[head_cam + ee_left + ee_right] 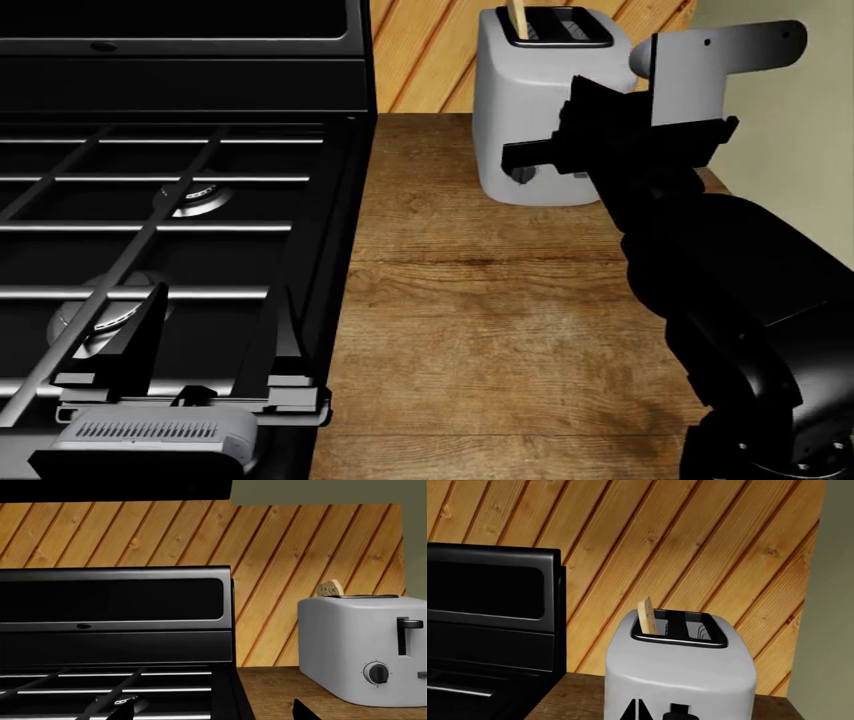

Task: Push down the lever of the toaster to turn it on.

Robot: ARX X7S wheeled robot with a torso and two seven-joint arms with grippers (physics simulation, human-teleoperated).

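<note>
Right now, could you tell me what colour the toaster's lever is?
Black, against the light grey toaster; the lever shows best in the left wrist view.

Home kitchen, simulated render; black gas stove [174, 200] with grates and burners [187, 197] and a raised back panel [113, 600]; wooden countertop [494, 320] just beside it; diagonal wood-plank wall [300, 545] behind; light grey toaster [680, 675] with 2 slots on the counter, a bread slice [648, 616] sticking up from 1 slot.
</note>
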